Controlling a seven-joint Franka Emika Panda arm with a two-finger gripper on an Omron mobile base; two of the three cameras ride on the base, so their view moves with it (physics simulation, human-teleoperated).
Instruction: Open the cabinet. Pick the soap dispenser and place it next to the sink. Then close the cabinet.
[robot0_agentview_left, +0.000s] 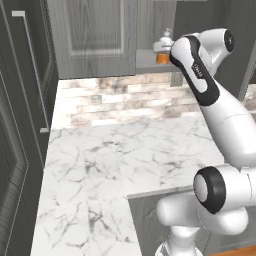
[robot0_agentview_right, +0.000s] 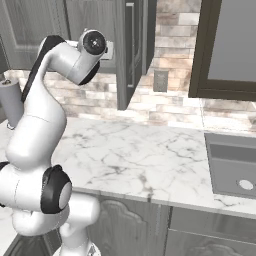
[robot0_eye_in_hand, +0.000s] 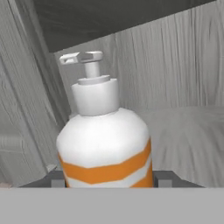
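The soap dispenser (robot0_eye_in_hand: 105, 140), white with orange bands and a white pump top, stands close in front of the hand camera on the cabinet's grey shelf (robot0_eye_in_hand: 188, 131). My gripper (robot0_eye_in_hand: 109, 180) is shut on its lower body, one dark fingertip (robot0_eye_in_hand: 57, 179) against each side. In the left base view the soap dispenser (robot0_agentview_left: 163, 49) sits on the shelf (robot0_agentview_left: 149, 65) of the light grey cabinet (robot0_agentview_left: 95, 30), with my wrist right beside it. The cabinet door (robot0_agentview_right: 127, 50) stands open, swung out over the counter. The grey sink (robot0_agentview_right: 232, 165) lies at the far right of the counter.
A white marble countertop (robot0_agentview_left: 110, 160) runs below the cabinet, with a brick backsplash (robot0_agentview_left: 125, 100) behind it. A darker tall cabinet with a long silver handle (robot0_agentview_left: 35, 70) stands at the left. A dark-framed window (robot0_agentview_right: 230, 45) is above the sink.
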